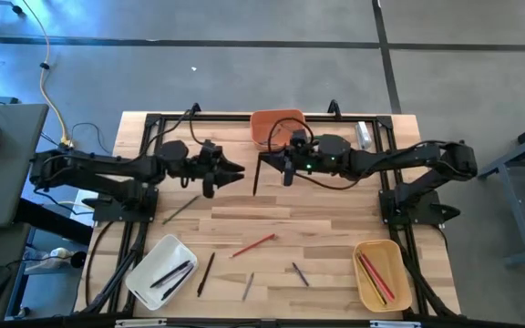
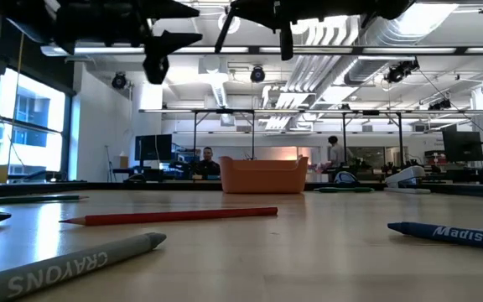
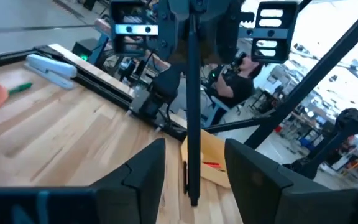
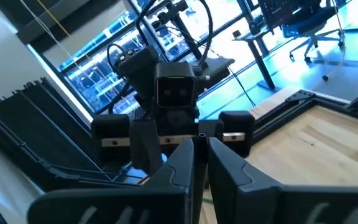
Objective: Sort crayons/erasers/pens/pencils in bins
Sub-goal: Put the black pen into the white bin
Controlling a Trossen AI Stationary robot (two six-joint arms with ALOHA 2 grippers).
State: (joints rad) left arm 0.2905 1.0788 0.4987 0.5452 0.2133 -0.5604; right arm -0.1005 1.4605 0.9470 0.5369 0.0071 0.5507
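Note:
My right gripper (image 1: 267, 160) hovers level over the table's far middle, shut on a thin black stick (image 1: 256, 176) that hangs from it. My left gripper (image 1: 235, 171) faces it from the left, open. In the left wrist view its two fingers (image 3: 145, 171) stand on either side of the stick (image 3: 193, 124), apart from it. The orange bin (image 1: 276, 128) stands at the far edge. At the near left, the white bin (image 1: 160, 271) holds black sticks. Red sticks lie in the tan-yellow bin (image 1: 378, 271) at the near right. My right gripper pinches the black stick near its upper end (image 3: 193, 50) between its two fingers. The fingers lie level, coming from the table's right, across the stick. A short tip (image 4: 202, 135) shows above the shut fingers. The stick hangs below them, slightly tilted, clear of the table.
Loose sticks lie on the near half of the table: a red pencil (image 1: 253, 244), a black one (image 1: 206, 271), a grey crayon (image 1: 247, 285), a dark blue crayon (image 1: 299, 273) and a grey one (image 1: 180, 210). A white-and-grey stapler (image 1: 364, 135) lies at the far right.

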